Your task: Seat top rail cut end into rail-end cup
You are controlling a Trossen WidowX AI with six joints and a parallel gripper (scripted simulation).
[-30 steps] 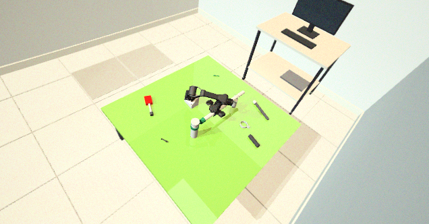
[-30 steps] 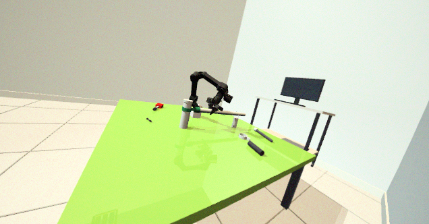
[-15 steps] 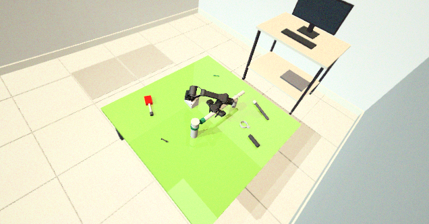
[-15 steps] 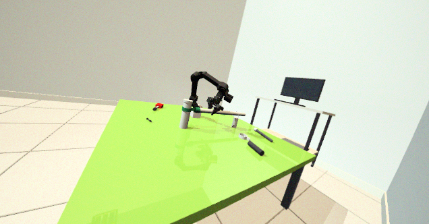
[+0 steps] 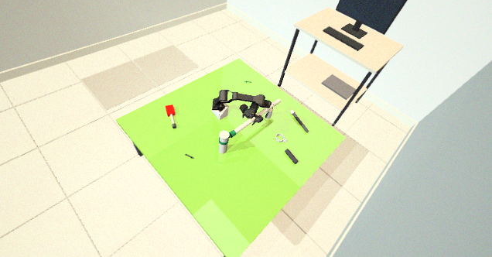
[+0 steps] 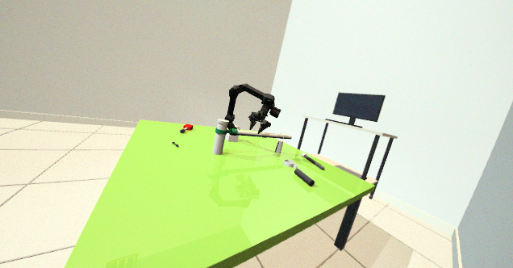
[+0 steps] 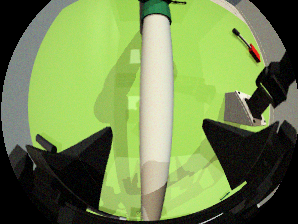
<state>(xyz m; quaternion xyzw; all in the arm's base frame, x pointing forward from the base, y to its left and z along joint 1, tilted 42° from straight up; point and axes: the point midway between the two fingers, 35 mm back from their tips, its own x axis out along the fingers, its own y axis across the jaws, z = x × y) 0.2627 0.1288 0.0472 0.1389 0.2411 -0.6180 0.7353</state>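
The big grey post (image 5: 223,145) (image 6: 218,144) stands mid-table with a white cap. A green brace band (image 5: 232,133) (image 6: 220,131) sits just under the cap, with its rail-end cup (image 7: 154,10) facing the rail. The pale top rail (image 5: 247,124) (image 6: 271,135) (image 7: 157,90) runs level from that cup through the loop cap on the small post (image 5: 268,114) (image 6: 278,146). Its cut end sits inside the cup. My gripper (image 5: 255,118) (image 6: 257,128) (image 7: 158,128) is open over the rail's middle. The fingers stand wide on either side, with a gap between each one and the rail.
A red-handled tool (image 5: 170,111) (image 6: 186,128) (image 7: 248,44) lies at the left. A black rod (image 5: 299,121) (image 6: 313,161), a metal ring (image 5: 284,139) (image 6: 289,164) and a black cylinder (image 5: 291,155) (image 6: 303,177) lie to the right. A small screw (image 5: 189,155) lies in front. A desk with a monitor (image 5: 369,5) stands beyond the table.
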